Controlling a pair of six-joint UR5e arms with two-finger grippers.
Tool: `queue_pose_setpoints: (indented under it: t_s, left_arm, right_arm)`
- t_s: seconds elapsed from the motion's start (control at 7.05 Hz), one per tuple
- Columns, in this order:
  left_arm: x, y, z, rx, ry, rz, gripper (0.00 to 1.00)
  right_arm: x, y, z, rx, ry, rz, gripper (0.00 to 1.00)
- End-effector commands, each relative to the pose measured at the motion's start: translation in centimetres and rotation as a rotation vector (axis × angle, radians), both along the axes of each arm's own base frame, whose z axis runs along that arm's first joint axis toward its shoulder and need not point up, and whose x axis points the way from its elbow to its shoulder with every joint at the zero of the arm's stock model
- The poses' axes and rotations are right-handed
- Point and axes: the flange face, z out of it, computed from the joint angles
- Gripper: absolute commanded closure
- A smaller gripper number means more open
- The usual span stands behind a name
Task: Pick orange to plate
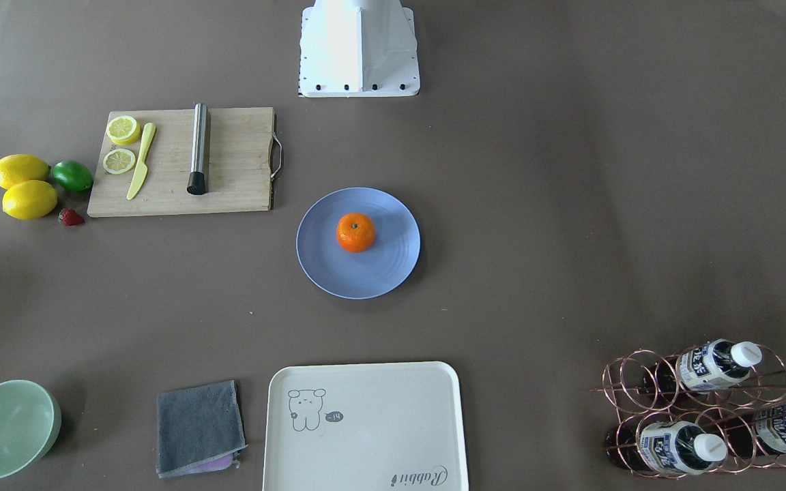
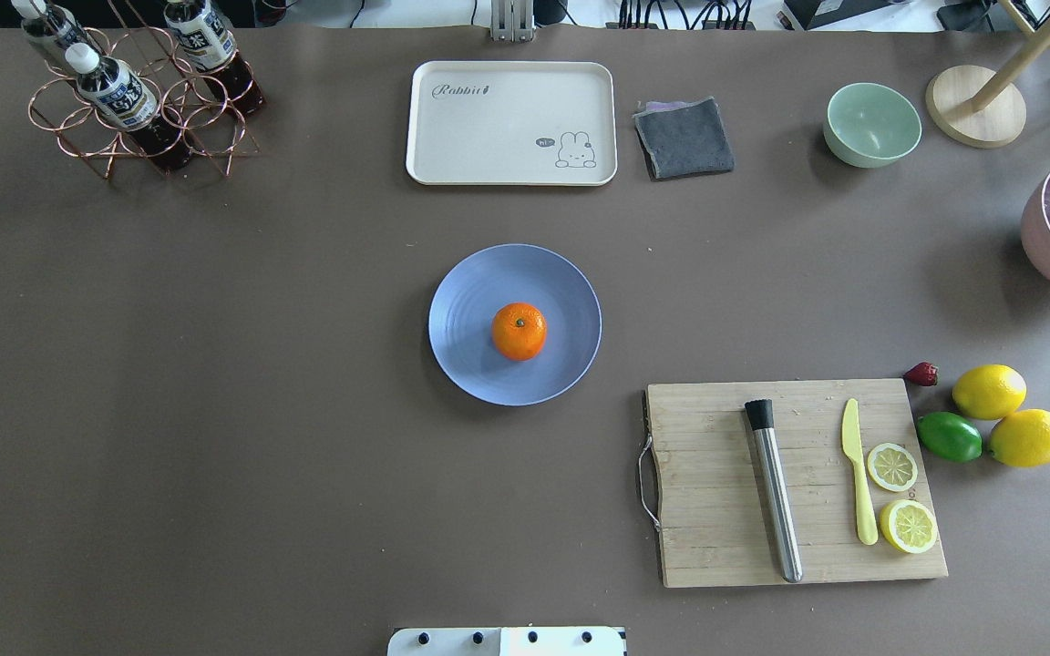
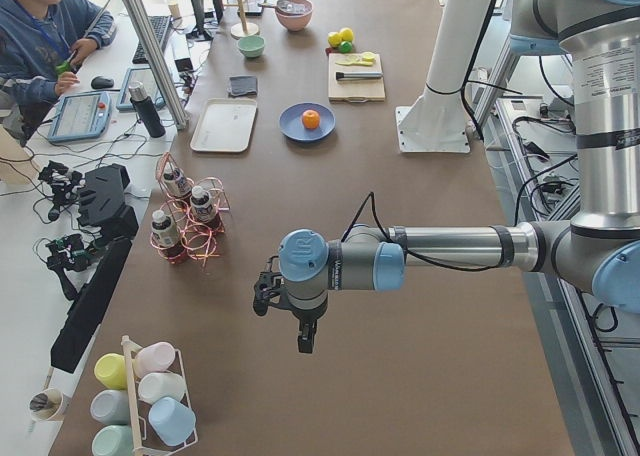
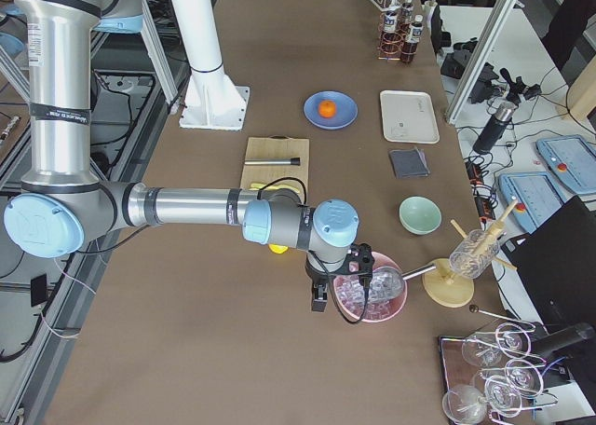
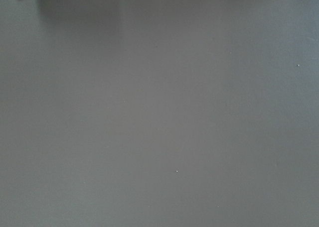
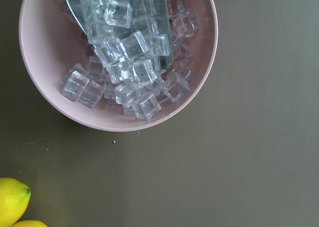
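The orange (image 2: 519,331) sits near the middle of the periwinkle-blue plate (image 2: 470,310), stem dimple up; it also shows in the front view as the orange (image 1: 355,232) on the plate (image 1: 386,269). Neither gripper is near it. My left gripper (image 3: 304,338) hangs over bare table far toward the robot's left end. My right gripper (image 4: 318,298) hangs beside the pink bowl at the robot's right end. Both show only in the side views, and both are open.
A pink bowl of ice cubes (image 6: 119,62) lies under the right wrist. A cutting board (image 2: 716,528) holds a steel muddler, a yellow knife and lemon slices. Lemons (image 2: 988,391), a lime and a strawberry lie beside it. A cream tray (image 2: 511,123), grey cloth, green bowl (image 2: 871,123) and bottle rack (image 2: 138,100) stand far.
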Motion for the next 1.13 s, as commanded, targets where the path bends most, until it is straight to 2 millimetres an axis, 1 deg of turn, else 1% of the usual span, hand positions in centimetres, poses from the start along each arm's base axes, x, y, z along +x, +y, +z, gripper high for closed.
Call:
queue_pose_setpoints:
  t_s: [0.0,0.14,0.28,0.43,0.57,0.99]
  left_arm:
    - [0.0,0.2,0.2,-0.007,0.0,-0.002,0.02]
    - [-0.1,0.2,0.3,-0.012,-0.001,-0.004,0.02]
    - [-0.1,0.4,1.0,-0.027,-0.002,-0.004,0.02]
    - [0.0,0.7,2.9,-0.063,-0.002,-0.003,0.02]
    - [0.0,0.8,3.8,-0.079,0.001,-0.003,0.02]
    - [0.0,1.0,4.2,-0.09,0.002,-0.002,0.02]
  right_arm:
    - [-0.2,0.5,0.5,-0.01,0.0,-0.006,0.0]
    - [-0.2,0.4,0.4,-0.005,-0.001,-0.01,0.0]
    - [-0.7,0.3,0.4,-0.005,-0.002,-0.019,0.0]
    - [-1.0,0.3,0.4,-0.005,-0.002,-0.026,0.0]
    - [-1.1,0.4,0.5,-0.008,-0.001,-0.03,0.0]
    - [-1.2,0.1,0.1,-0.002,-0.003,-0.03,0.0]
